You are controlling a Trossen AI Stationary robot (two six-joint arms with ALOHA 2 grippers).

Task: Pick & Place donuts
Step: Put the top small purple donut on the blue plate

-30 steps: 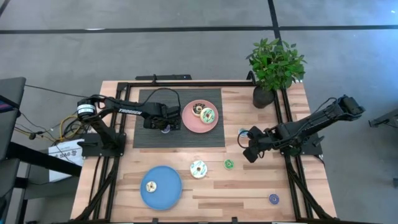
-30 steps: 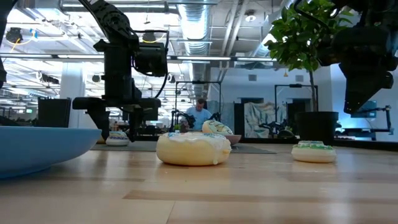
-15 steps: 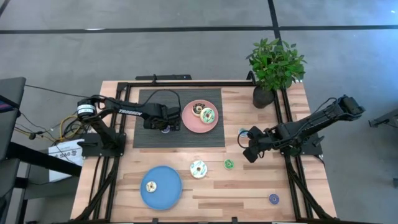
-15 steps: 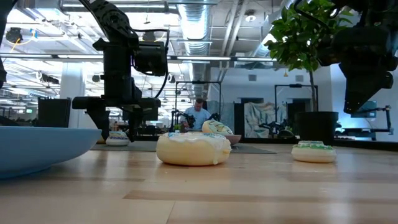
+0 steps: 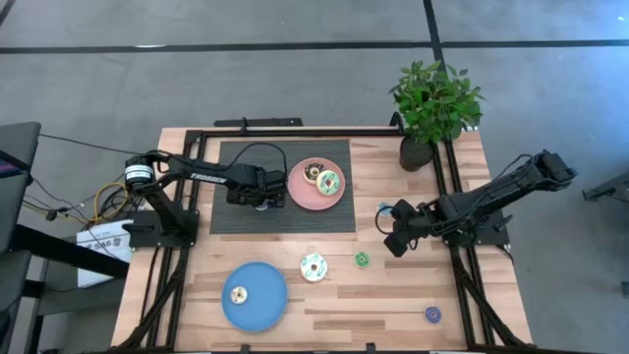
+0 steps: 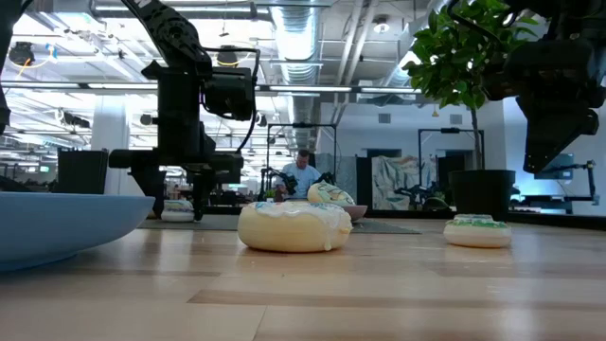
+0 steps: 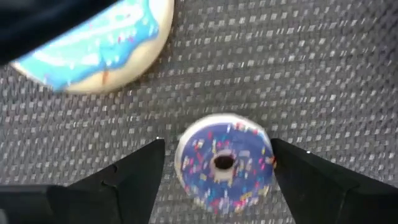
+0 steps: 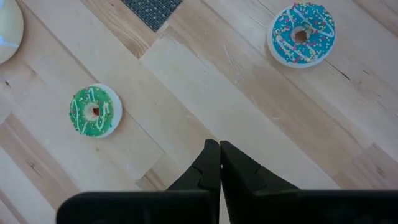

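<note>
- Wooden table point(image 5: 393, 305) under the overhead camera, a dark woven mat point(image 5: 236, 211) on its far half, grey floor all round.
- Far left, the left arm reaches across the mat, and the left gripper point(image 7: 214, 163) is down over a small purple donut point(image 7: 225, 163) with sprinkles; fingers spread, one either side of it, not clamped on it that I can see.
- Just beside that one on the mat lies a bigger light blue donut point(image 7: 93, 46), partly hidden by the arm in the wrist view.
- Near left corner, the blue plate point(image 5: 265, 300) carries one cream donut point(image 5: 238, 294).
- Next along, the pink plate point(image 5: 300, 192) overlaps the mat's right end, with two donuts on it: a brown one point(image 5: 313, 172) and a green-and-white one point(image 5: 327, 182), touching each other.
- Centre of the bare wood, a large white donut point(image 5: 314, 266) with green drizzle; from table height it fills the middle of the low view.
- Just to its right, a small green donut point(image 5: 362, 260), lying flat and on its own.
- A teal donut point(image 8: 301, 34) sits near the right gripper, toward the plant.
- Right gripper point(image 8: 219, 163) hangs above the bare wood between the green and teal rings, fingers pressed together, holding nothing.
- Near right corner, another small purple donut point(image 5: 432, 315), well apart from everything.
- Far right corner, a potted plant point(image 5: 432, 103).
- Beyond the table in the low view, a person point(image 6: 303, 175) sits in the room.
</note>
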